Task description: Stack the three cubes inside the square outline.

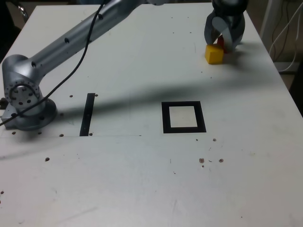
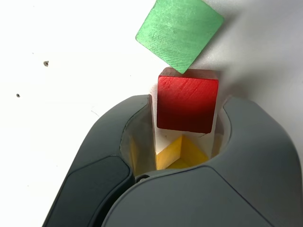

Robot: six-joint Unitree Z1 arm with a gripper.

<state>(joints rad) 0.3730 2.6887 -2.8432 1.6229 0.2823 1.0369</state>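
The gripper has its jaws parted, one on either side of the red cube. In the wrist view a thin pale gap shows along part of the cube's sides, but whether the pads touch it cannot be told, so a firm pinch is not confirmed. The red cube sits between the fingertips and appears to rest on the table.

Also close by the jaws, beside the red cube and partly covered by the gripper, is the yellow cube. On the red cube's opposite side, just outside the jaws, lies the green cube, its corner close to the red one; whether they touch is unclear.

Well apart from the jaws, the square outline lies bare on the table. None of the cubes is inside it and no stack stands there, so the task looks to be at its start: all three placements remain, with the grasp on the red cube probably the step in hand.
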